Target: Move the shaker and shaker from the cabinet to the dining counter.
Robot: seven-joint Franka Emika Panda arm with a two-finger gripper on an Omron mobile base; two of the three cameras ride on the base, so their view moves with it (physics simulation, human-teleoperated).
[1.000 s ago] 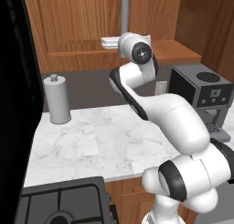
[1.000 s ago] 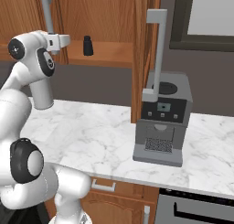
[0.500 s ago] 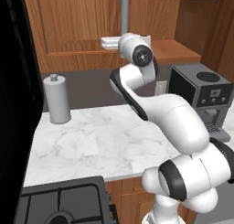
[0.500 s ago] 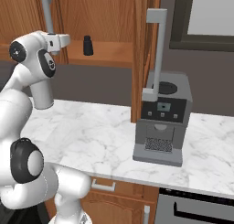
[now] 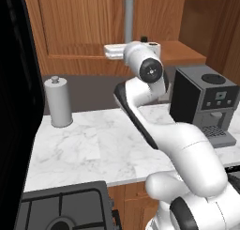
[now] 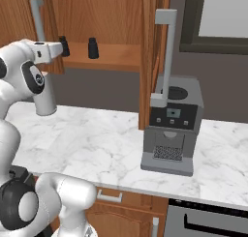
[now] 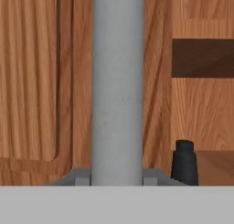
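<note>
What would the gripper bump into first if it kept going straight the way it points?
Probably the grey bar handle of the cabinet door: the gripper looks shut on it already, with the wooden door right behind.

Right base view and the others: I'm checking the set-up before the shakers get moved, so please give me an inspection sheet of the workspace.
Surface: marble worktop, bare in the middle.
Job's things: near shaker and far shaker upright and apart on the cabinet shelf; right door swung open.
Clutter: grey cylinder and coffee machine standing on the worktop.
Grippers: gripper shut on the left door's handle, near shaker just beside it.
Cables: nothing seen.
Surroundings: stove at the worktop's left end; drawers below.
</note>
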